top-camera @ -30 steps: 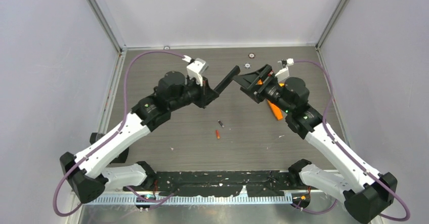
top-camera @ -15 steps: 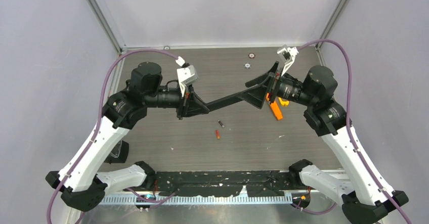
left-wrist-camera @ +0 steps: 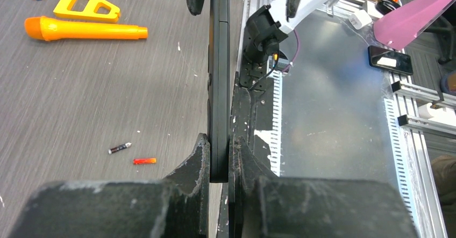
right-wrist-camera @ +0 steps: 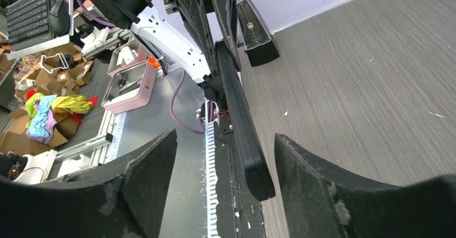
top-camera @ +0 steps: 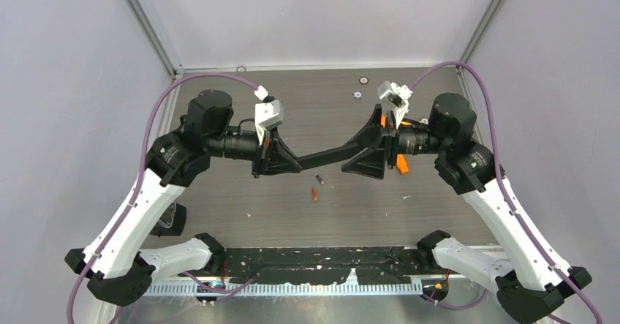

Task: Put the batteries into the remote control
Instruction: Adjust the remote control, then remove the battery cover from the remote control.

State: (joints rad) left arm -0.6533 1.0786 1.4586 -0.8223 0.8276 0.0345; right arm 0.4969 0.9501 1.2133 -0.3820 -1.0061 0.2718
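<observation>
My left gripper (top-camera: 286,163) is shut on one end of the slim black remote control (top-camera: 329,153) and holds it level above the table. In the left wrist view the remote (left-wrist-camera: 219,82) stands edge-on between my jaws (left-wrist-camera: 218,140). My right gripper (top-camera: 367,148) is open, its fingers either side of the remote's free end (right-wrist-camera: 242,125) without touching; that end sits nearer the right finger (right-wrist-camera: 322,179). The red-orange battery (top-camera: 315,194) and the dark grey battery (top-camera: 319,179) lie on the table below the remote, also in the left wrist view (left-wrist-camera: 144,161) (left-wrist-camera: 119,148).
An orange flashlight (left-wrist-camera: 86,29) and a yellow triangular frame (left-wrist-camera: 86,4) lie behind my right gripper; the flashlight is partly hidden from above (top-camera: 400,163). Two small round chips (top-camera: 363,80) sit near the back edge. A black strip (top-camera: 314,258) runs along the near edge.
My left arm has swung the remote down to level. My right gripper has moved up and toward the near edge and now straddles the remote's free end, still open.
</observation>
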